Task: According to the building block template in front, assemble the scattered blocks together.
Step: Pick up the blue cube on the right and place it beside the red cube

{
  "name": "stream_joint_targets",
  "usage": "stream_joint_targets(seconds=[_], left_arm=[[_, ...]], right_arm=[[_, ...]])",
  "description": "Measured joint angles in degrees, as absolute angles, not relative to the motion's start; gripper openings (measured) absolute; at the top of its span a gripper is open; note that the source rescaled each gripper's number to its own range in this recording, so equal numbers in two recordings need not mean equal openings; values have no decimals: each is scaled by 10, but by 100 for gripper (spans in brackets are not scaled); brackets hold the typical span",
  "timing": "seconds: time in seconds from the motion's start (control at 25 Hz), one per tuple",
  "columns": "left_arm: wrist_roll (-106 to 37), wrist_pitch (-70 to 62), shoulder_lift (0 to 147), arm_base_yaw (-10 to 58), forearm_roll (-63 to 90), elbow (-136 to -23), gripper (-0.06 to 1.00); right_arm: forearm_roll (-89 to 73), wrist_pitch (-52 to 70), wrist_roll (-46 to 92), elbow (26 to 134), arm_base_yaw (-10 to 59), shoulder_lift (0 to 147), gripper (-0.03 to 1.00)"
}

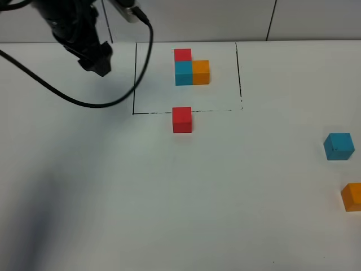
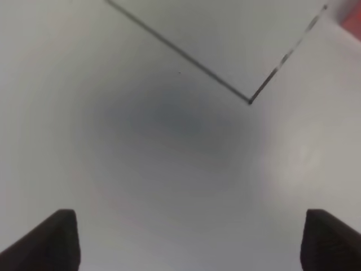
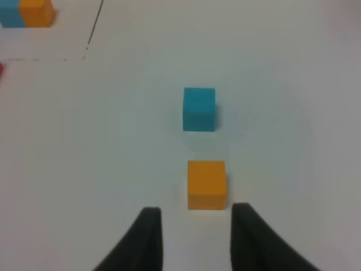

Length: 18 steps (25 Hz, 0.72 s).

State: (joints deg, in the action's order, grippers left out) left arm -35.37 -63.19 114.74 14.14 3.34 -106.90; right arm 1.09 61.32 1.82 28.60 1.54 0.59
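The building block template (image 1: 192, 70) is a red, cyan-blue and orange cluster inside a thin black frame (image 1: 135, 79) at the back. A loose red cube (image 1: 181, 119) sits at the frame's front line. A loose cyan-blue cube (image 1: 338, 147) and a loose orange cube (image 1: 352, 196) lie apart at the far right. My left gripper (image 1: 97, 61) hovers left of the frame; its wrist view shows it open and empty (image 2: 189, 237) near the frame's corner (image 2: 250, 101). My right gripper (image 3: 194, 226) is open just short of the orange cube (image 3: 206, 184), with the cyan-blue cube (image 3: 198, 109) beyond.
A black cable (image 1: 62, 96) loops from the left arm over the table left of the frame. The white table (image 1: 169, 197) meets a wall at the back. The right arm is outside the exterior view.
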Motion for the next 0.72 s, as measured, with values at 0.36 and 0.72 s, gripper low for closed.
stream_joint_targets(seconds=[0.36, 0.72], left_arm=[[-270, -570, 937, 41, 26, -821, 81], [-131, -564, 677, 19, -58, -594, 81]], right_arm=[[11, 613, 18, 286, 15, 6, 0], [11, 613, 18, 286, 15, 6, 0]])
